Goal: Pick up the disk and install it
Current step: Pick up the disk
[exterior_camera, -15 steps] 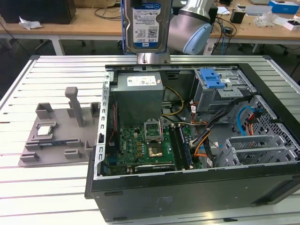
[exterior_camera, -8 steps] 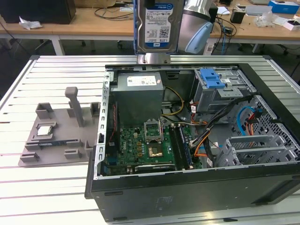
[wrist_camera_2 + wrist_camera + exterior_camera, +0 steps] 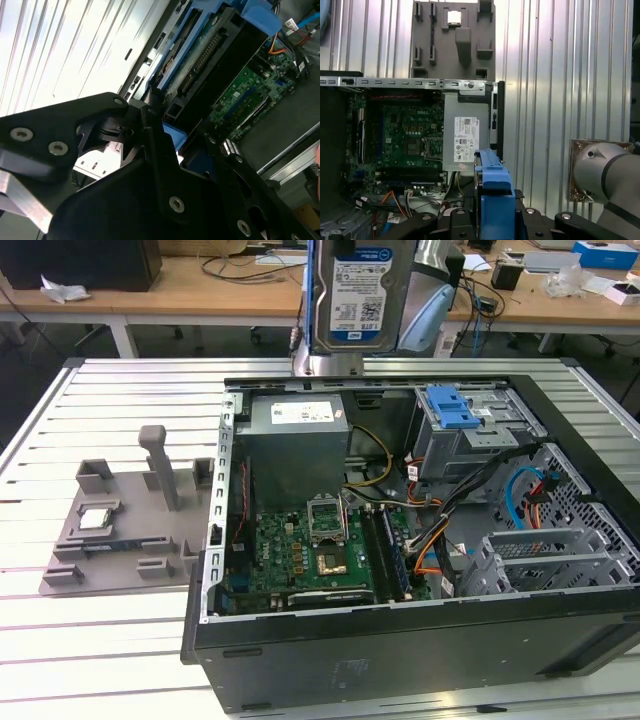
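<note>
the gripper point(image 3: 496, 216) is closed on the disk point(image 3: 358, 292), holding it upright above the far edge of the open computer case point(image 3: 380, 650). the disk's blue-and-white barcode label faces the exterior view.

Disk point(image 3: 358, 290) in my gripper point(image 3: 495, 222): bare silver metal body, glossy label, smooth blue plastic rails. My gripper links: matt black, with bright metal screws. Table point(image 3: 120, 380): ribbed aluminium, satin sheen. Holder tray point(image 3: 120, 500): matt grey plastic. Computer case point(image 3: 400, 660): matt black outside, bare grey sheet metal inside.
</note>
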`<state>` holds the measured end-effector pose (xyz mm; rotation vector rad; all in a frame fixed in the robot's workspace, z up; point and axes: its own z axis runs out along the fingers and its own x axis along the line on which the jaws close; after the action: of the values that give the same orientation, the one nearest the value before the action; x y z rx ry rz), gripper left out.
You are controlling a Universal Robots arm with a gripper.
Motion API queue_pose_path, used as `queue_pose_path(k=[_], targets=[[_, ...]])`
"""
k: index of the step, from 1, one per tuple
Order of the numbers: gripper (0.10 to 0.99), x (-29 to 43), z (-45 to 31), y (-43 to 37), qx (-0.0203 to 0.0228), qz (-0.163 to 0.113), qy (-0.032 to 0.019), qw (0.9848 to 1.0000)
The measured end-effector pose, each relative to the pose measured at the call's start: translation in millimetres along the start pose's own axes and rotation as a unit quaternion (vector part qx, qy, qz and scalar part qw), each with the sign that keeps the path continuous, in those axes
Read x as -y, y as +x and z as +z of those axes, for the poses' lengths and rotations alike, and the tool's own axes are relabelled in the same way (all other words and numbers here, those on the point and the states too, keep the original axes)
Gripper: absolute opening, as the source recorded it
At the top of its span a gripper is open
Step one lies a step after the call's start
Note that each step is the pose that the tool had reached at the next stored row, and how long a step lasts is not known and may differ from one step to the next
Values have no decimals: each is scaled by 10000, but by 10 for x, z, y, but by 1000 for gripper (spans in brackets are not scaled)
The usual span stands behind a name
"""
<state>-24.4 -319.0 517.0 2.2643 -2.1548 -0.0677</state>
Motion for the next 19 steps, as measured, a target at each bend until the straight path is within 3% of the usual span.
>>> queue_pose_path(k=[8, 17, 19], targets=[[369, 360, -15, 17, 0, 0, 0, 10000], [369, 640, -27, 31, 0, 0, 0, 10000], [369, 753, -32, 37, 0, 0, 0, 10000]])
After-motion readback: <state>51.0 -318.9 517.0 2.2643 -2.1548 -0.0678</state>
